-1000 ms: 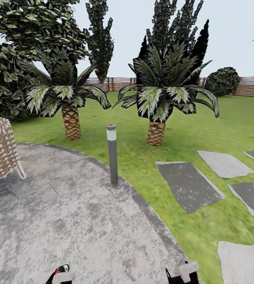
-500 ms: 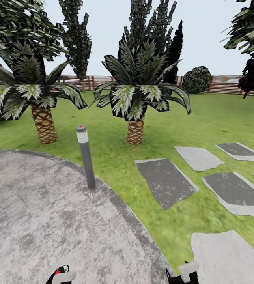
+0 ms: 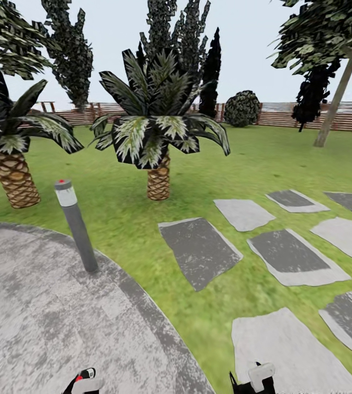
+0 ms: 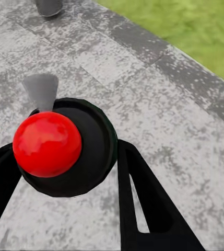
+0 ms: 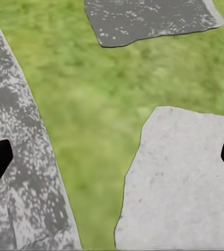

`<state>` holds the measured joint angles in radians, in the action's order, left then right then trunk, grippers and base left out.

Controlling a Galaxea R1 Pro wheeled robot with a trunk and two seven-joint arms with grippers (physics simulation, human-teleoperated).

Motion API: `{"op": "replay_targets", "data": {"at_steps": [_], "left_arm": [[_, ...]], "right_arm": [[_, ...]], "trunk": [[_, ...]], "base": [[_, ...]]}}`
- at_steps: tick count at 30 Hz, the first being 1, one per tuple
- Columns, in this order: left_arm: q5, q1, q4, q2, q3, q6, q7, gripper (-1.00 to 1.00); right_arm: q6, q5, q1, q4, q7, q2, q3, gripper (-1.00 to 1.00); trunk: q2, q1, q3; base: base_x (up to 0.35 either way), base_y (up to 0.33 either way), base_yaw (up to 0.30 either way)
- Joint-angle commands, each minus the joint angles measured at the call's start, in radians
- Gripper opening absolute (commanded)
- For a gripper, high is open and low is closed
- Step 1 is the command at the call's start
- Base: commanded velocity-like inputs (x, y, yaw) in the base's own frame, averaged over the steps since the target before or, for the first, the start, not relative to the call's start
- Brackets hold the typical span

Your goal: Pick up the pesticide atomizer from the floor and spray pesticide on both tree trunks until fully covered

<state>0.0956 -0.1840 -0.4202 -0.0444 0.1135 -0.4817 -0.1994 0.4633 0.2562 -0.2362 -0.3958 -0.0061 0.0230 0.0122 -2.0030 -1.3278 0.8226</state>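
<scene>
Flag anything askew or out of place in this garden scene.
The grey bollard light at the paving's edge leans instead of standing upright, though camera perspective may cause that. The stepping stones lie flat in the grass. Nothing spilled or damaged.

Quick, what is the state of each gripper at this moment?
Left gripper: shut on the pesticide atomizer, the black sprayer with a red ball.
Right gripper: open, holding nothing, above grass and a stepping stone.
</scene>
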Motion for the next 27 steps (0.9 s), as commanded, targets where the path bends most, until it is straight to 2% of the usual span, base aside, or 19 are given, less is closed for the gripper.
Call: {"op": "replay_targets", "data": {"at_steps": [1,27], "left_arm": [[0.000,0.000,0.000,0.000,0.000,0.000,0.000,-1.00],[-0.001,0.000,0.000,0.000,0.000,0.000,0.000,-1.00]], "right_arm": [[0.000,0.000,0.000,0.000,0.000,0.000,0.000,1.00],[0.000,0.000,0.000,0.001,0.000,0.000,-0.001,1.00]], "trunk": [[0.000,0.000,0.001],[0.000,0.000,0.018]], "base": [[0.157,-0.260,-0.269],[0.215,-0.214,-0.269]]}}
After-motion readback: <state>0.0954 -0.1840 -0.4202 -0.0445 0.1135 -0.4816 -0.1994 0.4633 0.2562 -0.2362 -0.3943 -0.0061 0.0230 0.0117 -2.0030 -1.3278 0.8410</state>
